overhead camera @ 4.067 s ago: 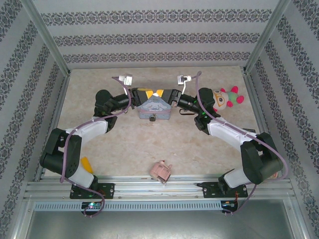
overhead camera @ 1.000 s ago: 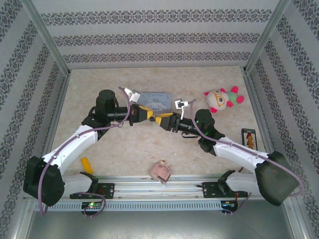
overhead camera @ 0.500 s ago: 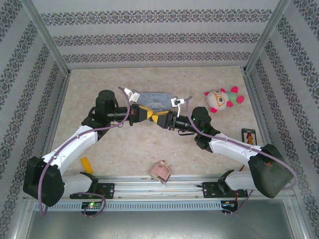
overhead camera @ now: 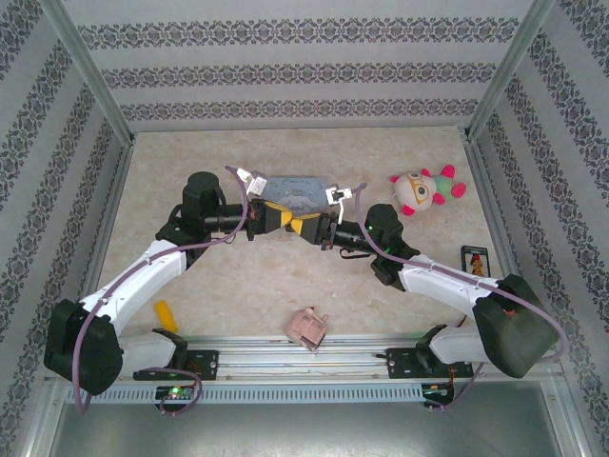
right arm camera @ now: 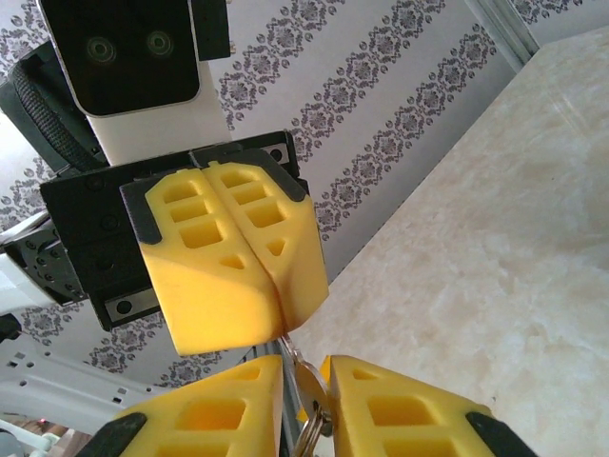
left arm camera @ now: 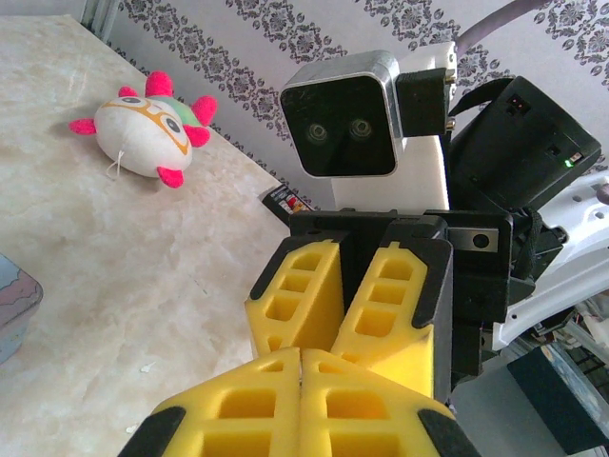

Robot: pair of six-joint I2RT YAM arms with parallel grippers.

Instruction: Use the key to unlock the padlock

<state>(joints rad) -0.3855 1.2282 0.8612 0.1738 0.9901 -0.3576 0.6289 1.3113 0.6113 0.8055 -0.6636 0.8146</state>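
Meeting tip to tip above the surface (overhead camera: 238, 276), the left fingers (right arm camera: 219, 276) are clenched; the right fingers (right arm camera: 400, 409) flank a small silvery piece, probably the key (right arm camera: 309, 390), though I cannot tell if they grip it.

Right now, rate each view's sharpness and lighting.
Top external: even light, sharp throughout, faint shadows on the table. Left wrist: plush toy crisp, its own fingers slightly soft. Right wrist: wallpaper sharp, the key between its fingers blurred by closeness.

Bright, even diffuse light; faint soft shadows; slight close-up blur.
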